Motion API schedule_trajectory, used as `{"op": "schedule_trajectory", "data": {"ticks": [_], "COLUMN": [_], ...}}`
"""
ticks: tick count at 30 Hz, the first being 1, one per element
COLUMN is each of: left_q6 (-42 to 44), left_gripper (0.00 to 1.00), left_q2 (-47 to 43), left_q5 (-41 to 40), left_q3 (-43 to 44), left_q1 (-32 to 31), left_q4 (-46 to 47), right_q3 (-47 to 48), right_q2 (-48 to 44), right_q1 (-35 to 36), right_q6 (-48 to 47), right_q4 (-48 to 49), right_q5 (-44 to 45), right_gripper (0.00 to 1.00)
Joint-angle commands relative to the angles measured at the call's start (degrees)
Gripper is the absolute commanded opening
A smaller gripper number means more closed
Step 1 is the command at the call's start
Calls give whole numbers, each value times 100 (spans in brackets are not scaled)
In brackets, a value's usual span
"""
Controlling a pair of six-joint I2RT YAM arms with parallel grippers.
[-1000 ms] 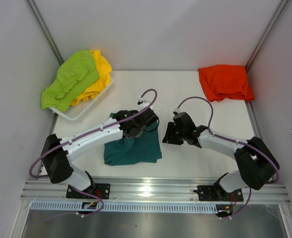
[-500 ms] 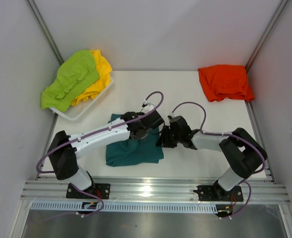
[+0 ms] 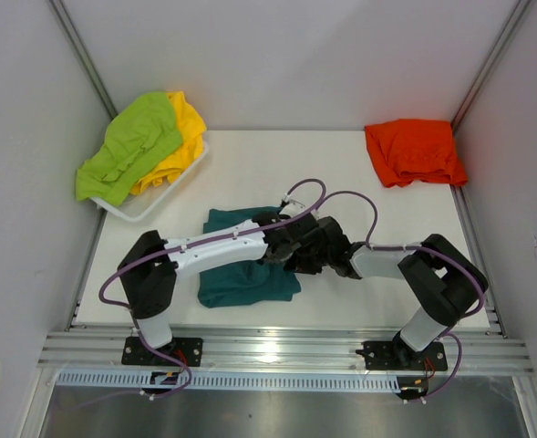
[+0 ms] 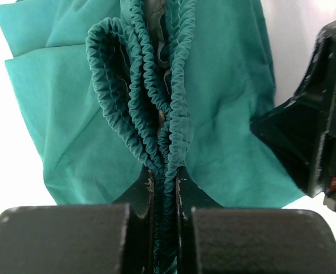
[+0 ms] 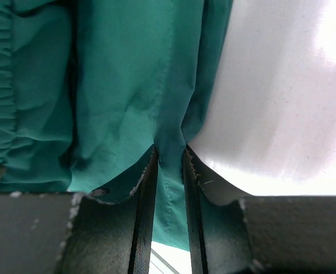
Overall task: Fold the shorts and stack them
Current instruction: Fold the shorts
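No lettering, brand, number or sign is legible in any view: the teal shorts (image 4: 225,114) show only plain fabric, and a tiny red mark (image 4: 334,181) on the right end effector (image 5: 170,162) is too small to read.

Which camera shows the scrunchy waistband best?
The left wrist view: the waistband fills it, pinched in the left gripper. The right wrist view catches only its edge on the teal shorts; from above, arms cover it.
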Motion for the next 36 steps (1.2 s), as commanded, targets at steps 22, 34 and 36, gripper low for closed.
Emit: {"op": "schedule_trajectory", "data": {"ticks": [22,34,36], "left_q6": [-149,159,159], "left_gripper": [99,99,99], "left_q2": [-1935,-4106,-4151], "left_q5": [2394,2693,2728], "left_q3": [-1065,-2753,-2937], "left_q1": [880,2217,2235], "left_q4": [2011,2063,2089], "right_q3": [-212,-97,-97], "right_q2": [-419,-1922,-2150], "right_q1": [-91,-426,-417], "right_q6": [-328,-768,-803], "right_q4": [-863,-1681,-1462], "right_q5": [673,684,491], "right_gripper": [43,99,96]}}
